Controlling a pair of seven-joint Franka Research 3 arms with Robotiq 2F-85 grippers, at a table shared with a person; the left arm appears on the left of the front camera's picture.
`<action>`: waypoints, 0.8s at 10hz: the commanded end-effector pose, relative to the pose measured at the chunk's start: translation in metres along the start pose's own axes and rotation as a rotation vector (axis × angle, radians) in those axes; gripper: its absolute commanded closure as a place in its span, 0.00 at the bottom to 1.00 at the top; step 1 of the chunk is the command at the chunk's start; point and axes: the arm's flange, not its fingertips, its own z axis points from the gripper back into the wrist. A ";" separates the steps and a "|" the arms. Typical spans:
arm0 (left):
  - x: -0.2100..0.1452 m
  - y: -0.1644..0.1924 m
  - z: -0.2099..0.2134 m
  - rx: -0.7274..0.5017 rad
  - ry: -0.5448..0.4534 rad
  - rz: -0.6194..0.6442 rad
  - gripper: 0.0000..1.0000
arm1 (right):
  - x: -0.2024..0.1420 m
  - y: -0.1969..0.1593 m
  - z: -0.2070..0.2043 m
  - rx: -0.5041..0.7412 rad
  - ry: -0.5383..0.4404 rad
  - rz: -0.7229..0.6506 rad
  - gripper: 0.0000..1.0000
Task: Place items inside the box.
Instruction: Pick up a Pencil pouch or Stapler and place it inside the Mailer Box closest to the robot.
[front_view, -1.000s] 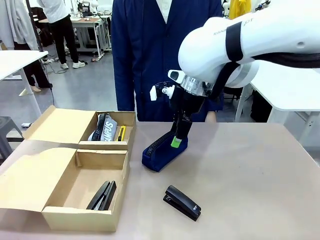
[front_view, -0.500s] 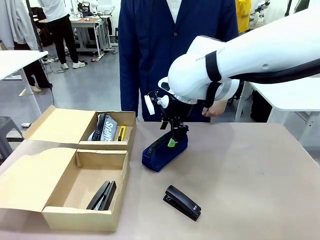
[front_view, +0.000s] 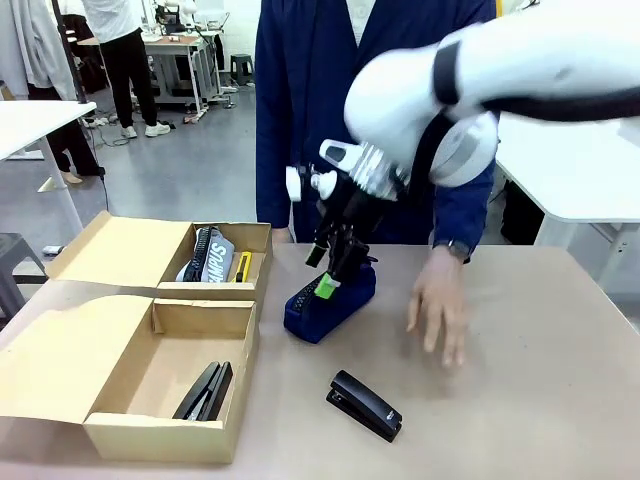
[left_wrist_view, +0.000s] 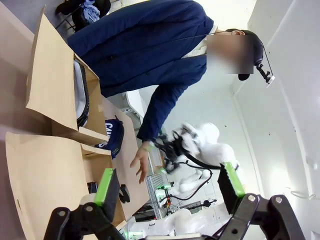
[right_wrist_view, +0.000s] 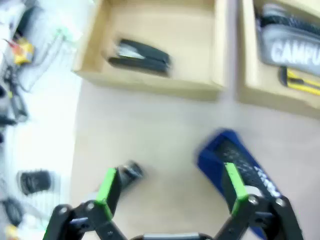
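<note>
- Front view: your right gripper (front_view: 321, 272) hangs jaws wide, well above the navy pencil case (front_view: 338, 303). The case stands mid-table, outside the near box (front_view: 160, 440), which holds one stapler (front_view: 205, 391). A loose stapler (front_view: 366, 405) lies in front, and the person's hand (front_view: 440, 305) is spread beside the case.
- Left wrist view: your left gripper (left_wrist_view: 168, 182) is up high, jaws wide, nothing between them.
- Right wrist view: jaws wide again, one pad over the pencil case. The far box (right_wrist_view: 270, 100) holds a grey case (right_wrist_view: 292, 47) and the yellow knife (right_wrist_view: 300, 83).
</note>
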 end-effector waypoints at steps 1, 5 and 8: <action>-0.002 -0.001 -0.001 -0.018 -0.011 -0.019 0.00 | 0.025 0.119 0.016 -0.117 -0.028 -0.108 0.00; -0.002 -0.001 -0.001 -0.018 -0.011 -0.019 0.00 | 0.000 0.234 0.048 0.062 -0.178 0.159 0.00; -0.002 -0.001 -0.001 -0.018 -0.011 -0.019 0.00 | -0.046 0.286 0.070 0.009 -0.333 0.246 0.00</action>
